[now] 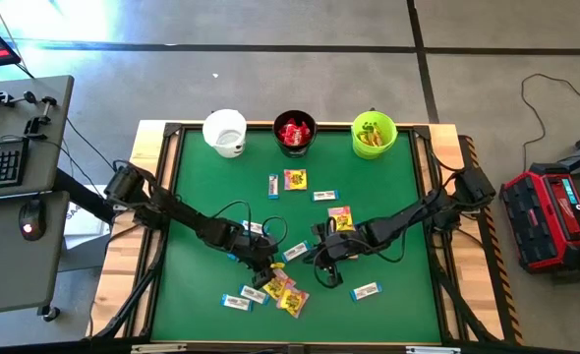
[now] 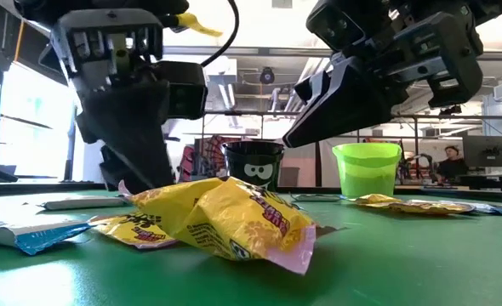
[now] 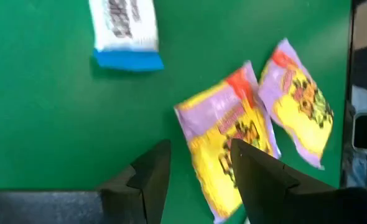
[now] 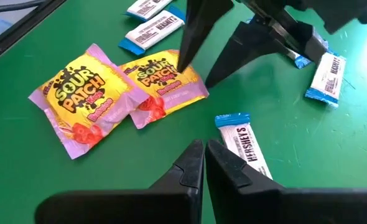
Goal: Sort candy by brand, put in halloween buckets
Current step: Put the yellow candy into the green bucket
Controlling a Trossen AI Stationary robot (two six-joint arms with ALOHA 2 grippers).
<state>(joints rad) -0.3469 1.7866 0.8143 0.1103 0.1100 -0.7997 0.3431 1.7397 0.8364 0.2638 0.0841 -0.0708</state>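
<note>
My left gripper (image 1: 267, 270) (image 3: 199, 168) is open and points down at a pair of yellow-and-pink packets (image 3: 224, 124) (image 3: 298, 106) lying flat on the green table near its front. One finger stands over the nearer packet (image 4: 162, 78), the other over bare table. My right gripper (image 1: 321, 254) (image 4: 205, 158) is shut, empty and raised, beside a white-and-blue bar (image 4: 242, 140). At the far edge stand the white bucket (image 1: 225, 131), the black bucket (image 1: 294, 133) with red candy in it, and the lime green bucket (image 1: 374, 135) with yellow packets in it. My left gripper comes from above, one fingertip (image 4: 185, 61) at the corner (image 4: 177, 73) of the yellow-and-pink packet and the other over the table beside that edge. I cannot tell whether it touches the packet, which lies flat.
More white-and-blue bars (image 1: 236, 302) (image 1: 366, 290) (image 1: 326, 196) and yellow-and-pink packets (image 1: 295, 179) (image 1: 341, 218) lie scattered over the middle and front of the table. The two grippers are close together. A raised wooden frame (image 1: 447, 246) rims the table.
</note>
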